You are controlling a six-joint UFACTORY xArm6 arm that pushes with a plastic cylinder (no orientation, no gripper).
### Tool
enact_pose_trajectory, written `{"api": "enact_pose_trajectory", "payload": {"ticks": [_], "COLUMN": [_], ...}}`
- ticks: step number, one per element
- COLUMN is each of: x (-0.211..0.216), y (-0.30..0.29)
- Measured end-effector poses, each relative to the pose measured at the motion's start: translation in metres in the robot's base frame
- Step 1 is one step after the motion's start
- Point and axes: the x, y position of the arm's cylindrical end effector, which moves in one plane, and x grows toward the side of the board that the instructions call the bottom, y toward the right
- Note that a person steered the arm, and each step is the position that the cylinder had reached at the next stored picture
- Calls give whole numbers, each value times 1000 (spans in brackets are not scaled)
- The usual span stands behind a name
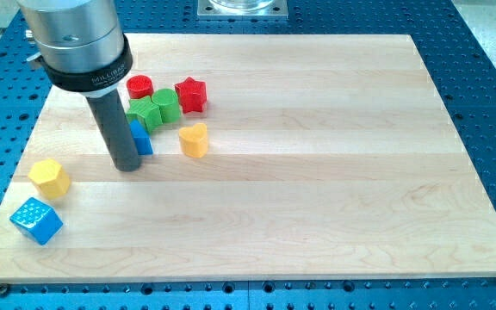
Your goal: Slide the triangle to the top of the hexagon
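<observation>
A pale wooden board point(317, 172) of glued planks filled most of the view, resting on a blue perforated bench point(489, 103) whose grid of holes showed along every edge. A grey metal plate point(243, 7) sat at the bench's top edge, just beyond the board.

The arm point(76, 43), a silver and black cylinder, hung over the board's top-left corner. From it the dark rod dropped to the wood, and my tip point(127, 168) stood just left of the blue triangle point(141, 138), seemingly touching it and hiding part of it. There were no fingers to be apart or together, only the bare rod.

The blocks all lay in the board's left part. A blue cube point(37, 220) sat near the bottom-left corner, with the yellow hexagon point(50, 178) just above it, well apart from the triangle. A green star and a green cylinder lay above the triangle, a red star point(191, 94) touching their right side and a red cylinder point(139, 86) at their top. A yellow heart point(194, 140) stood right of the triangle.
</observation>
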Motion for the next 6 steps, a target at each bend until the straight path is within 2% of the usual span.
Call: {"api": "enact_pose_trajectory", "payload": {"ticks": [1, 2, 6], "x": [-10, -18, -27], "y": [45, 54, -21]}}
